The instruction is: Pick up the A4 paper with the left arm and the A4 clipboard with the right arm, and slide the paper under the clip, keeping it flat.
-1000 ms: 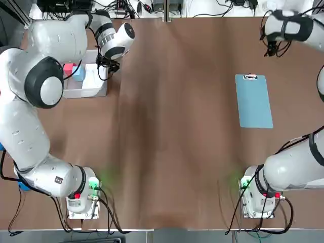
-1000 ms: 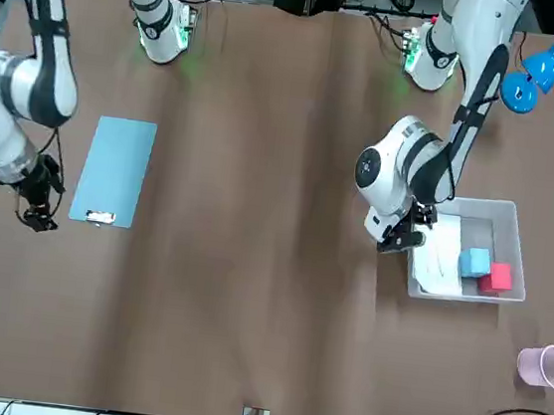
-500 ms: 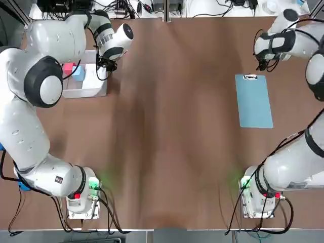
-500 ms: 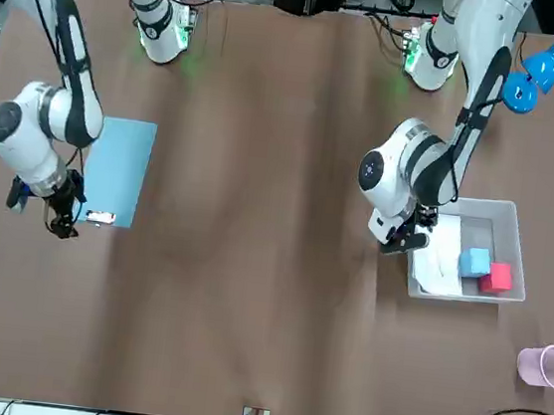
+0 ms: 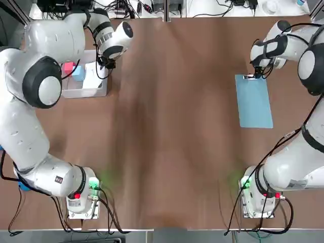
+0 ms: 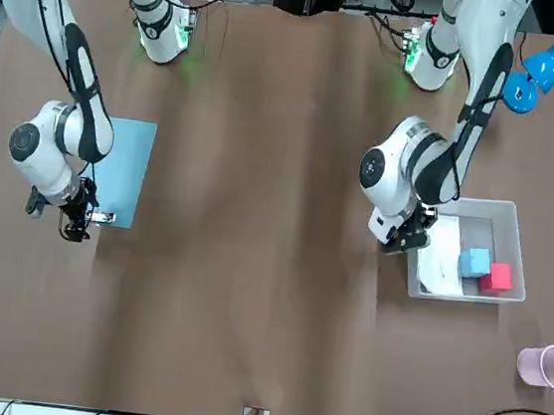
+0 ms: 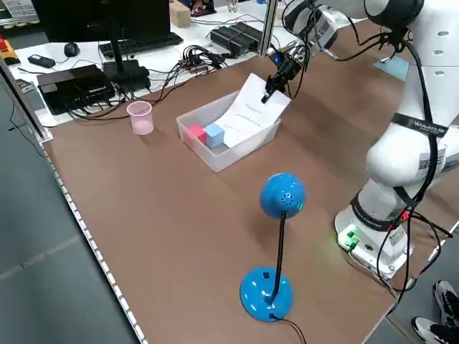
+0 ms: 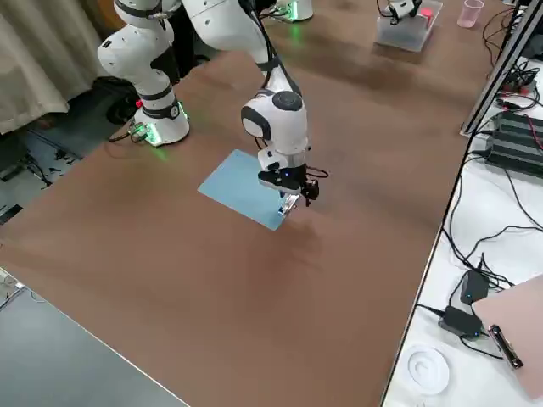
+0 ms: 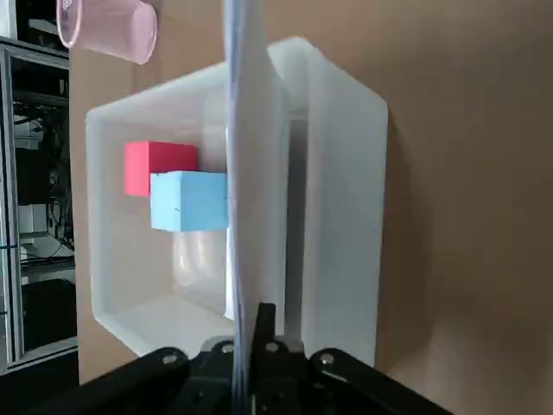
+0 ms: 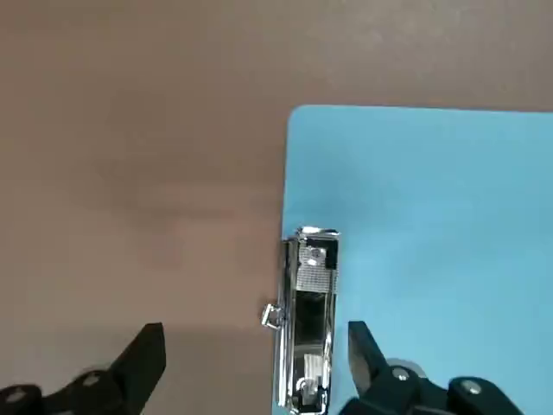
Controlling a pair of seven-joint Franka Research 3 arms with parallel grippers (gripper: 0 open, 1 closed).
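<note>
Inside the clear box (image 9: pixel 346 207), red block (image 9: pixel 158 167), blue block (image 9: pixel 188 201); left tool (image 9: pixel 251 341) pinches paper (image 9: pixel 255 173).

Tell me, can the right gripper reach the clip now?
Probably yes. The right gripper hangs open right over the clip at the clipboard's far end, one finger on each side, and nothing lies between them.
</note>
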